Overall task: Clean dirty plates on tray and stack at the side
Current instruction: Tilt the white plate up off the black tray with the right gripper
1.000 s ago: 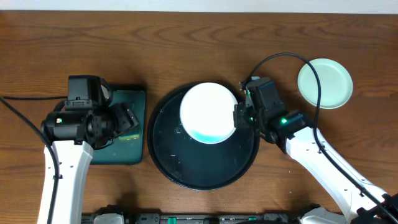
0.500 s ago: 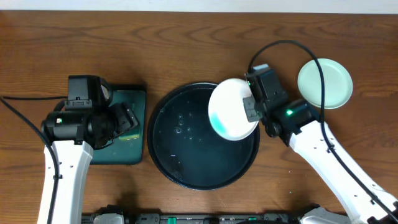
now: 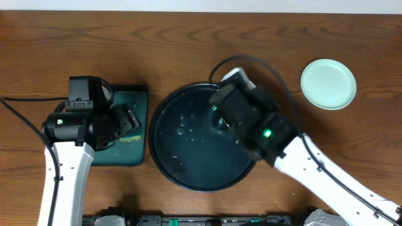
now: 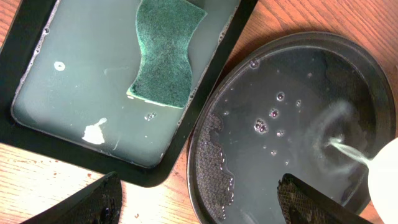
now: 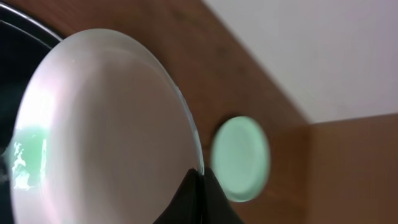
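Note:
My right gripper [image 5: 199, 179] is shut on the rim of the white plate [image 5: 106, 124] and holds it tipped on edge above the round black tray [image 3: 166, 157]. The plate has a teal smear low on its face. In the left wrist view the plate's edge [image 4: 387, 180] shows at the lower right, with a thin stream running off it into the wet tray [image 4: 280, 155]. In the overhead view the right arm [image 3: 248, 116] hides most of the plate. One mint-green plate [image 3: 328, 83] lies on the table at the back right, also in the right wrist view [image 5: 241, 158]. My left gripper [image 4: 199, 205] is open and empty.
A rectangular black tray [image 3: 119, 154] with murky water and a green sponge [image 4: 166, 53] stands left of the round tray, under my left arm. A black cable [image 3: 257, 63] loops from the right arm. Wooden table all round.
My right gripper has risen over the round tray and tipped the white plate from face-up to on edge. Liquid now runs off it. The left arm has not moved.

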Controlling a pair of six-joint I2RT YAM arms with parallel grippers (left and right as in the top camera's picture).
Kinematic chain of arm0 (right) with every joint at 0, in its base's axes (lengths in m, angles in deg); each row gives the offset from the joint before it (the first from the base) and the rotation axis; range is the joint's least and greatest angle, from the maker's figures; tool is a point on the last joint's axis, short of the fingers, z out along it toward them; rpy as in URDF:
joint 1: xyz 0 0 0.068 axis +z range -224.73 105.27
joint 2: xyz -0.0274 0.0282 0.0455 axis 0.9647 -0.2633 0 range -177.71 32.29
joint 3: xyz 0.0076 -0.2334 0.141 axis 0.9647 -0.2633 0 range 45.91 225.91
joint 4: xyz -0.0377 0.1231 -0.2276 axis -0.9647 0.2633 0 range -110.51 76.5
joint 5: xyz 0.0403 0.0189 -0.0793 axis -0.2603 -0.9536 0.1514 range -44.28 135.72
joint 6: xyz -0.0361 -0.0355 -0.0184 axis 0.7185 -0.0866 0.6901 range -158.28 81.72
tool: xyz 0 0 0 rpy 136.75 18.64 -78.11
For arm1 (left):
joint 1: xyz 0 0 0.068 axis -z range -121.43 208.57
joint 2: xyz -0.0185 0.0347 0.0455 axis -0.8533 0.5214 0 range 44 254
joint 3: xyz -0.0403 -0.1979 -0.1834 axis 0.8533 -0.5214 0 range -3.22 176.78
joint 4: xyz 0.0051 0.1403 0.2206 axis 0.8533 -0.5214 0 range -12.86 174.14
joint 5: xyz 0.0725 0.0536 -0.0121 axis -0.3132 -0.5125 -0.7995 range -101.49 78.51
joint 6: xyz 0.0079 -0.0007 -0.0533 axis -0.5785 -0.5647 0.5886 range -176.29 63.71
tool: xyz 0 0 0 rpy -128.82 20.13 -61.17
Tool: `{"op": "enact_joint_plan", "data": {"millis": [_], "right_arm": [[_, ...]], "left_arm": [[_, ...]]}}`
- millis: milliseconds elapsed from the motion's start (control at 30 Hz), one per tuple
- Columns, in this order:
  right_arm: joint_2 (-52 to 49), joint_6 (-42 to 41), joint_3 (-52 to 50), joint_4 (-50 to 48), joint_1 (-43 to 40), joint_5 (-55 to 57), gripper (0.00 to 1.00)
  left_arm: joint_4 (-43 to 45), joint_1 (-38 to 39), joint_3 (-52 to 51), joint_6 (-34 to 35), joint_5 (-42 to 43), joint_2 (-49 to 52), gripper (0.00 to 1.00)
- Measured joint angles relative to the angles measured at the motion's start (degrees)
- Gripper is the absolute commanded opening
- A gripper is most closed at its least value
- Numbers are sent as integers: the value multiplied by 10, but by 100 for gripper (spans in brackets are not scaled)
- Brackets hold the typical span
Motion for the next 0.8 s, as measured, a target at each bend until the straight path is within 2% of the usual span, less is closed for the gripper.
{"op": "enact_joint_plan", "data": {"millis": [233,433,800], "right_arm": [[0,80,0,-13,96,139,1],[0,169,0,-32,168,212,1],[-22,329,0,-87,238,306,1]], "left_arm": [[0,0,0,0,0,0,81],[0,0,0,0,0,0,81],[0,0,0,0,0,0,81]]}}
